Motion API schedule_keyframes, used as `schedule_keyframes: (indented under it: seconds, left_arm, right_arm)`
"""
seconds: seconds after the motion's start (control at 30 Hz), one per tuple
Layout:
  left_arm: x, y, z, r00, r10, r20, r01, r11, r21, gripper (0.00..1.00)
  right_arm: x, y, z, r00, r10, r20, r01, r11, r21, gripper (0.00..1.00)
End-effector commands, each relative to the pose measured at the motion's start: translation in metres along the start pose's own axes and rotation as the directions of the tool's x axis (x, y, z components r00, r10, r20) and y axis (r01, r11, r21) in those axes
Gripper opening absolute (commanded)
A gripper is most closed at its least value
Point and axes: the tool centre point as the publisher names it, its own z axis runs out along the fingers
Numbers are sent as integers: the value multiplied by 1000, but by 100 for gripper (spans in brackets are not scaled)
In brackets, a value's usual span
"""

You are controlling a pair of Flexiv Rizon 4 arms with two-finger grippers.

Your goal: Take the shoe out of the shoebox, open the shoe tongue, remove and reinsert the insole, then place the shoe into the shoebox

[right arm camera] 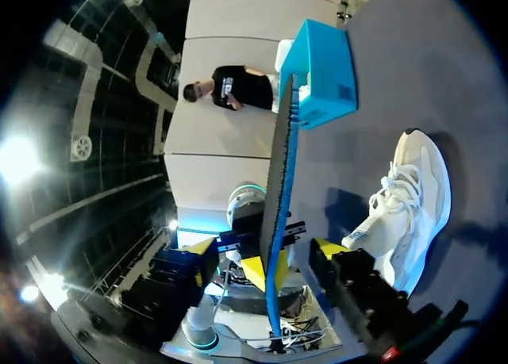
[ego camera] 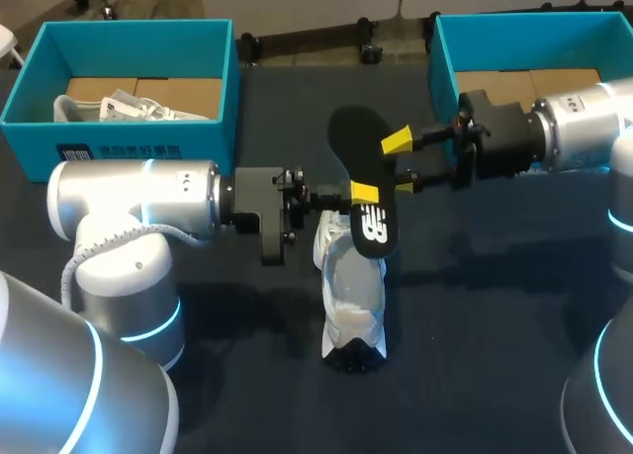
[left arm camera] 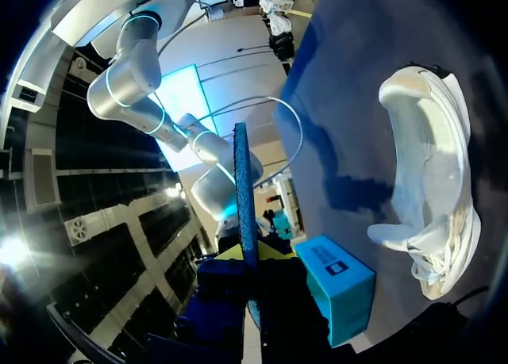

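A black insole (ego camera: 361, 182) hangs tilted above the table, my left gripper (ego camera: 362, 193) shut on its lower part. In the left wrist view the insole (left arm camera: 244, 189) stands edge-on between that gripper's (left arm camera: 246, 257) fingers. My right gripper (ego camera: 401, 159) straddles the insole's right edge. In the right wrist view the insole (right arm camera: 278, 174) runs between this gripper's (right arm camera: 266, 249) fingers, which stand open with a gap on each side. Below the insole a white shoe (ego camera: 351, 296) lies on the dark table, also seen as the shoe (left arm camera: 432, 189) and the shoe (right arm camera: 409, 213) in the wrist views.
A blue shoebox (ego camera: 129, 137) at the back left holds another white shoe (ego camera: 124, 106). A second blue shoebox (ego camera: 534, 39) stands at the back right, behind my right arm. The dark table (ego camera: 475, 316) lies bare to the shoe's right.
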Motion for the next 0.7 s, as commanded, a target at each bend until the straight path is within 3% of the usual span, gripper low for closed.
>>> schedule_keyframes:
  seconds: [0.03,0.13,0.7]
  left_arm:
    - [4,-1,6,1000,3,9,-3,1000,-8,0]
    - [4,-1,6,1000,7,13,-7,1000,-14,0]
    - [6,4,12,1000,-6,2,6,999,-37,0]
  right_arm:
    - [-7,2,4,1000,-2,-14,2,1000,-1,55]
    - [-7,3,5,1000,1,-15,-1,1000,-3,49]
    - [-4,-3,10,1000,-14,-27,14,1000,3,39]
